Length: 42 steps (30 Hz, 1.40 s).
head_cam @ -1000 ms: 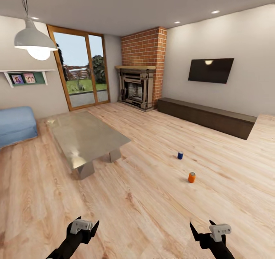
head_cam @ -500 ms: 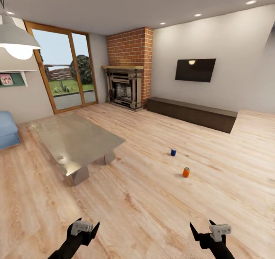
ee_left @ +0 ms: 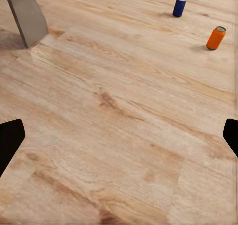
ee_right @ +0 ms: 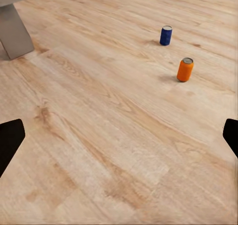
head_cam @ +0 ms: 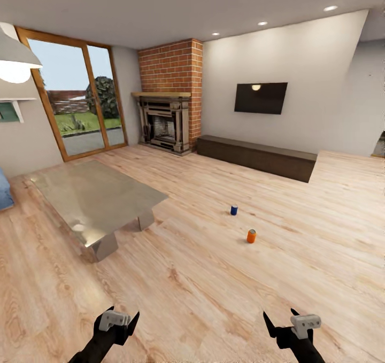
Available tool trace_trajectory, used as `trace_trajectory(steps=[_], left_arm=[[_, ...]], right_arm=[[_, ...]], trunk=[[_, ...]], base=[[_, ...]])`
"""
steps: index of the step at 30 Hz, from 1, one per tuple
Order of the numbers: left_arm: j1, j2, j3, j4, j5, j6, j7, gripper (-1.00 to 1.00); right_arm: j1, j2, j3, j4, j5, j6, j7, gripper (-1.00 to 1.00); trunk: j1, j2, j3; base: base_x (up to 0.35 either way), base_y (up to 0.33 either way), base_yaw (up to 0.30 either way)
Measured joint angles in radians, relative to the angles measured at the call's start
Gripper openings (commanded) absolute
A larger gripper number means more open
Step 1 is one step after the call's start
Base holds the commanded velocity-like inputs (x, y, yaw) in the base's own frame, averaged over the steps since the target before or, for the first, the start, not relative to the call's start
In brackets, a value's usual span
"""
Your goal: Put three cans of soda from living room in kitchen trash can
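Setting: the robot is standing in the living room, looking across the bare wood floor (head_cam: 203,277) toward the brick fireplace (head_cam: 167,98), the wall TV (head_cam: 260,98) and the long dark bench (head_cam: 255,157).
Cans in sight: two are showing, not three — one orange can (head_cam: 251,236) and one blue can (head_cam: 233,210), both sitting upright on the floor, near each other but apart.
Third can: I am not finding it anywhere in these views.
Direction: both cans are lying ahead of the grippers and off to the robot's right, well out of reach.
Long axis: each can is standing with its axis vertical, silver top up, so a side-on pinch looks like the fit.
Nearer arm: the right gripper (head_cam: 278,324) is sitting closer to the orange can's line than the left gripper (head_cam: 118,316); the orange one is the nearer of the two cans.
Right gripper state: fingers are spread wide, nothing between them; its wrist view is framing the orange can (ee_right: 185,69) and the blue can (ee_right: 166,35).
Left gripper state: also spread wide and empty; its wrist view is catching both cans and a leg of the coffee table (ee_left: 27,16).
Coffee table: the grey table (head_cam: 93,200) is sitting well left of the cans, clear of the path.
Next call: I'd judge a drive forward and rightward is needed before any reach.
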Motion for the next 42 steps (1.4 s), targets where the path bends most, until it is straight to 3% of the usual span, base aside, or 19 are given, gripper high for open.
trace_trajectory(steps=[15, 34, 42], left_arm=[[0.000, 0.000, -0.002, 0.000, 0.000, 0.000, 0.000, 1.00], [0.000, 0.000, -0.002, 0.000, 0.000, -0.001, 0.000, 1.00], [0.000, 0.000, -0.002, 0.000, 0.000, -0.001, -0.001, 1.00]], right_arm=[[0.000, 0.002, 0.000, 0.000, 0.000, 0.000, -0.002, 1.00], [0.000, 0.002, 0.000, 0.000, 0.000, 0.000, -0.005, 1.00], [0.000, 0.001, 0.000, 0.000, -0.001, 0.003, 0.007, 1.00]], trunk=[[0.000, 0.000, 0.000], [0.000, 0.000, 0.000], [0.000, 0.000, 0.002]], base=[[-0.290, -0.120, -0.001], [-0.296, 0.001, -0.003], [-0.312, 0.087, -0.166]])
